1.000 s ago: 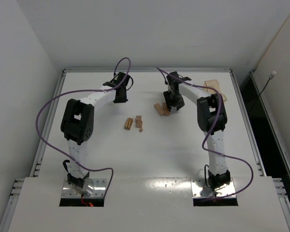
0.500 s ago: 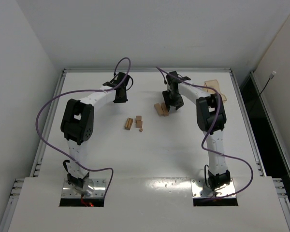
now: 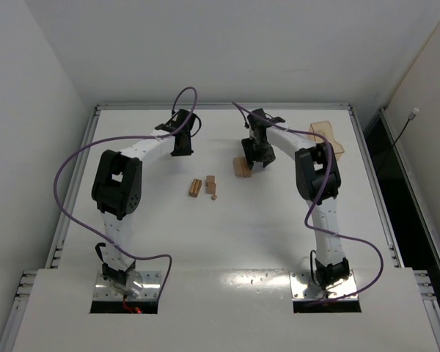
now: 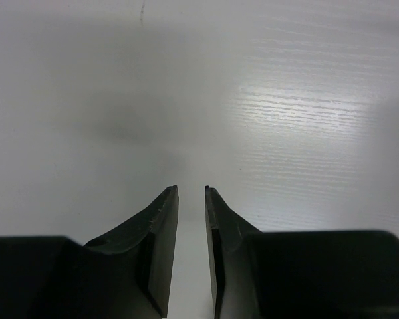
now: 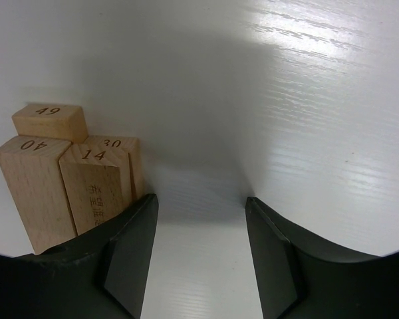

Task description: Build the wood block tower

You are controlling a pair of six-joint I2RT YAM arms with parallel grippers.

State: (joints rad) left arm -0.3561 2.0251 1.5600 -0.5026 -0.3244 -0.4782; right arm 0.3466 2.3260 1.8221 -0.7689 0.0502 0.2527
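The right end effector hides the wood blocks (lower ends).

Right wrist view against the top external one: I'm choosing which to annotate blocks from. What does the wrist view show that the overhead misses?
Only the right wrist view: the numbers 49, 40, 14 and 30 on the ends of the wood blocks, and the right end effector open with nothing between its fingers.
Only the top external view: a second loose group of blocks nearer the bases, the translucent tray at the far right, and the left end effector.
Both: that block cluster beside the right end effector, on the white table.
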